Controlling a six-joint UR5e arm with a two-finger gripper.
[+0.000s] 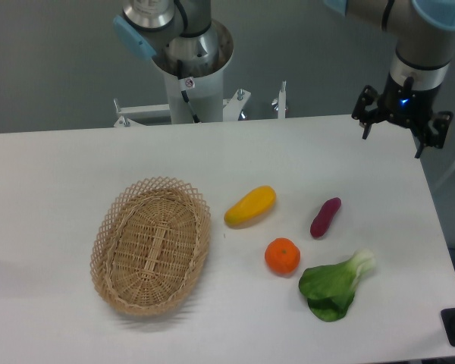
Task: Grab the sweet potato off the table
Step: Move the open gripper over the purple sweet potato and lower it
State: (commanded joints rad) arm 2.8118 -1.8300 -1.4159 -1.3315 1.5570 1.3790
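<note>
The black two-finger tool [394, 129] hangs above the far right edge of the large white matte bench [61, 167], its fingers spread wide and holding nothing. The slim purple-magenta sweet potato [325, 217] lies on the bench well apart from the tool, nearer the camera and to its left. Beside it lie a yellow oblong fruit [250, 205], a round orange [282, 255] and a leafy green bok choy [336, 286]; an oval woven wicker basket [152, 244] sits further left

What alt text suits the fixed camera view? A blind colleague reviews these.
A purple sweet potato lies on the white table among a yellow fruit, orange, leafy green and empty wicker basket; the open hand hovers far behind.
</note>
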